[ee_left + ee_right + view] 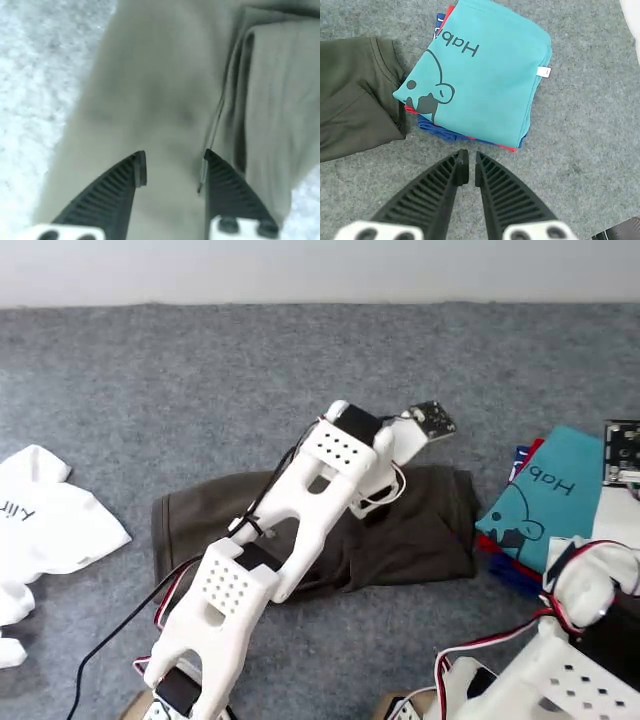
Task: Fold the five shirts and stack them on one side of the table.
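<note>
- On the grey table cover [300, 370], five shirts in all: three stacked, two lying single
- Stack, count three, at the right side of the table, folded: teal shirt [490, 75] on top with a dark printed figure and lettering and a small white tag at one edge; red shirt [448, 11] directly beneath, showing as a thin edge; blue shirt [437, 131] at the bottom, its edge sticking out on the near side
- Olive shirt [420, 530], count one, at the table's centre, spread in a wide, partly folded band with creases; its right end lies just beside the stack, touching or nearly touching the teal shirt's corner
- White shirt [45, 520], count one, at the far left edge, rumpled and unfolded, well apart from the olive shirt
- Arms, count two, white with dark motors
- Left arm [290, 530]: stretched from the near edge across the olive shirt
- Left gripper [172, 162]: jaws part open just above the olive fabric beside a folded seam, nothing between them; contact with the cloth cannot be told
- Right arm [580, 640]: at the near right corner
- Right gripper [468, 160]: jaws drawn to a narrow slit, empty, hanging over bare cover just beside the stack's near edge
</note>
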`<state>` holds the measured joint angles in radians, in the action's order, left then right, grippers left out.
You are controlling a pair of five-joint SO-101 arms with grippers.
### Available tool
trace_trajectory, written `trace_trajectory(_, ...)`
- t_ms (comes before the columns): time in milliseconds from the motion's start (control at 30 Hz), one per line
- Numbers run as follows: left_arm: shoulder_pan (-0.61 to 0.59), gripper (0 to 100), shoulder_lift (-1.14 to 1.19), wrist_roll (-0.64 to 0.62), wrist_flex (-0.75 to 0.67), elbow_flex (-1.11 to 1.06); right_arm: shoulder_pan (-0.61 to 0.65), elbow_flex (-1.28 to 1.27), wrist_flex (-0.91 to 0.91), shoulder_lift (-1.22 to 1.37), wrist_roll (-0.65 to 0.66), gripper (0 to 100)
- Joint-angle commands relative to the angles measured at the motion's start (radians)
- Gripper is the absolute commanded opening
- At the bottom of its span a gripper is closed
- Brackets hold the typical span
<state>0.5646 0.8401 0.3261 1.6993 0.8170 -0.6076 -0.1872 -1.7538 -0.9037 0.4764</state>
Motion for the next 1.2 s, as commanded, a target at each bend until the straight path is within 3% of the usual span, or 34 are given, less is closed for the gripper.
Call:
trace_trajectory(0, 0.002, 18, -0.086, -0.006, 0.057, 0.140, -0.013, 0.003, -0.039, -0.002, -0.002, 4.3)
trace_trajectory(133, 0.025, 18, -0.189, -0.043, 0.057, 0.094, -0.013, 0.003, -0.039, -0.005, -0.002, 4.3)
trace_trajectory(367, 0.158, 18, -0.433, -0.043, 0.054, -0.352, -0.013, 0.002, -0.039, -0.005, -0.002, 4.3)
trace_trajectory(500, 0.175, 18, -0.500, -0.048, 0.009, -0.545, -0.013, -0.015, -0.039, -0.007, -0.002, 4.3)
trace_trajectory(900, 0.000, 18, -0.500, -0.041, -0.304, -0.874, -0.015, -0.069, -0.039, -0.010, -0.002, 3.9)
trace_trajectory(1167, -0.012, 18, -0.512, -0.043, -0.278, -0.895, -0.015, -0.069, -0.039, -0.010, -0.002, 3.9)
